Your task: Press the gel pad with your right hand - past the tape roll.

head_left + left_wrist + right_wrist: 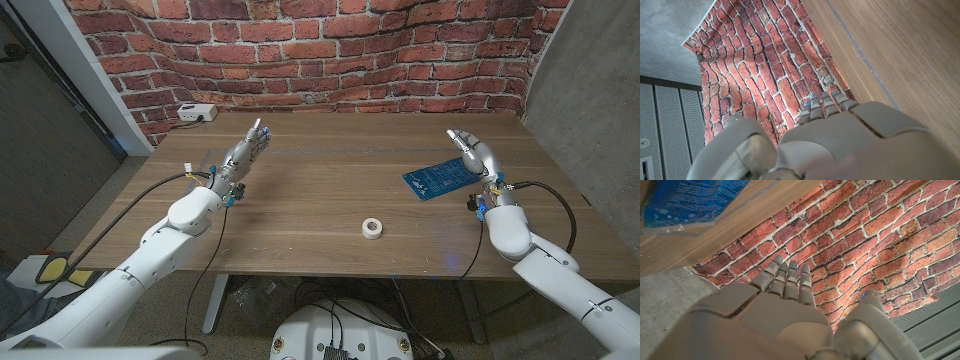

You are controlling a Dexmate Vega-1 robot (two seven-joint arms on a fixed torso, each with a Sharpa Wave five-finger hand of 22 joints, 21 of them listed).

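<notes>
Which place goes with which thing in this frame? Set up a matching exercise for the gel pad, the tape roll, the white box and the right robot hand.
Things:
1. gel pad
2. tape roll
3. white box
4. right robot hand

Places:
A. far left corner of the table, by the brick wall
B. raised and empty, at the gel pad's right end
C. near the table's front edge, right of centre
D. flat on the table's right half, beyond the tape roll

Pairs: 1-D, 2-C, 3-A, 4-B
</notes>
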